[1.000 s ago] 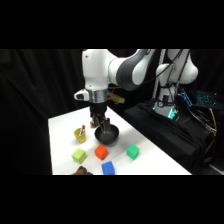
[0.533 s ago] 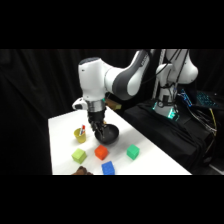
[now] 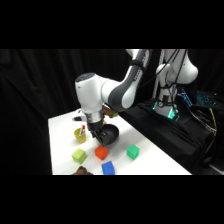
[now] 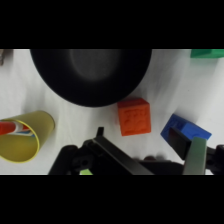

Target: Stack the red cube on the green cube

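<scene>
Red cube (image 4: 134,116) sits free on desk (image 3: 60,135), just in front of black bowl (image 4: 90,75), untouched. I read hand (image 3: 98,134) hovering low above red cube, beside bowl, lining up for grasp; fingers wide open. Green cube (image 3: 132,152) well apart from red cube, clear top, ready as base. Blue cube (image 4: 186,134) just beside red cube: risk of bumping it on descent. Yellow cup (image 4: 22,139) and lime cube (image 3: 79,155) lie on red cube's other side.

No text or labels can be read.
</scene>
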